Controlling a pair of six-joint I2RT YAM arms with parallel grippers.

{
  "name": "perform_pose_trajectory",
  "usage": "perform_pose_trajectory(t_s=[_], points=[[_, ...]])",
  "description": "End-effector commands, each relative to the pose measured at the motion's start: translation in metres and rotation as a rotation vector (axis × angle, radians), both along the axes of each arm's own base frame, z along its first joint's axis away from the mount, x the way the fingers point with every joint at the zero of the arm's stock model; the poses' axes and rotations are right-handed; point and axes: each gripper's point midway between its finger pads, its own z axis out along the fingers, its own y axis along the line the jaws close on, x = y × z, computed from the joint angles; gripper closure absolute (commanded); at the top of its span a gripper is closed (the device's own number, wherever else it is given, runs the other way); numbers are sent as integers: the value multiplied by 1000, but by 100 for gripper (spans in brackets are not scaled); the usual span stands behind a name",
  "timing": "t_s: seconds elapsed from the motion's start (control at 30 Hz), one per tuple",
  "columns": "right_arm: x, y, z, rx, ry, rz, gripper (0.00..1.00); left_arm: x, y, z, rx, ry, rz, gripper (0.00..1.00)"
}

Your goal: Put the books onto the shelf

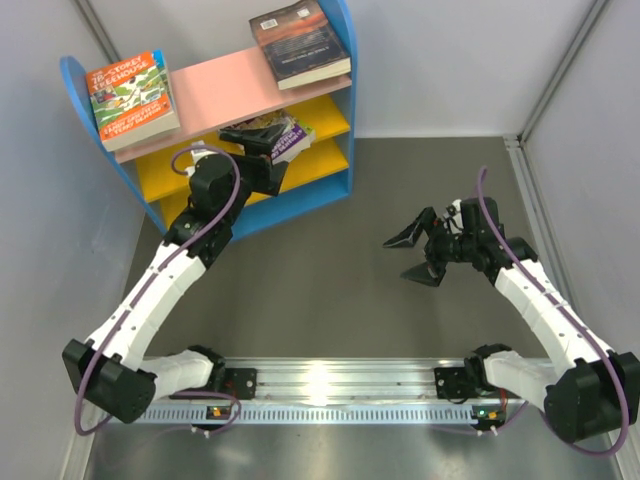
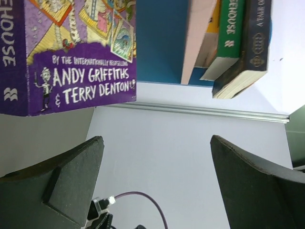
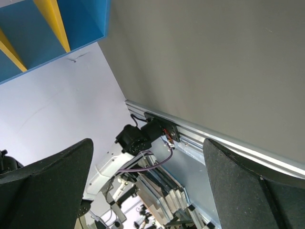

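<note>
the left claw (image 2: 156,139), released, sits beside the purple book (image 2: 71,57) at the yellow board's (image 1: 325,115) front edge; we fear a careless retreat drags it off. right claw (image 1: 400,258): released too.

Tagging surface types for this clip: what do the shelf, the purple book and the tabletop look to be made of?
Shelf: probably painted board or plastic, matte. The blue, pink and yellow panels are flat, uniform in colour and cleanly cut.
Purple book: a paperback with a printed card cover that looks slightly glossy.
Tabletop: dark grey, smooth and low in sheen. It could be laminate or a mat, but the material can't be told.
</note>
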Motion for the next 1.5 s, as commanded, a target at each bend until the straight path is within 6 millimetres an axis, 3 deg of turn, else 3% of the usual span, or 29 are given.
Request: perform_pose_trajectory(t_s=[0.0,0.13,0.17,0.3,0.47,0.53,0.7,0.73,0.83,1.2,1.47], points=[[3,3,12,5,-62,14,4,-7,-10,-9,-23,33,-64,1],[3,3,15,7,-72,14,4,-18,-5,0,61,6,-71,1],[2,2,14,6,-72,15,4,-27,2,-5,106,43,-58,1],[-2,2,11,6,-68,14,4,-44,33,6,240,26,35,5],[-3,1,6,1,-58,14,4,-54,53,2,356,28,91,31],[-1,1,6,1,-62,14,4,-54,59,-3,402,41,107,50],[0,2,8,2,-66,14,4,-48,72,-6,495,52,167,67],[0,2,8,3,-66,15,5,-45,72,-8,526,54,169,83],[-1,1,9,3,-69,16,5,-39,78,-7,575,55,199,100],[-4,0,5,-16,-60,30,5,-19,102,-20,745,104,330,100],[-6,-2,-1,-54,-41,65,6,0,114,-47,779,140,430,100]])
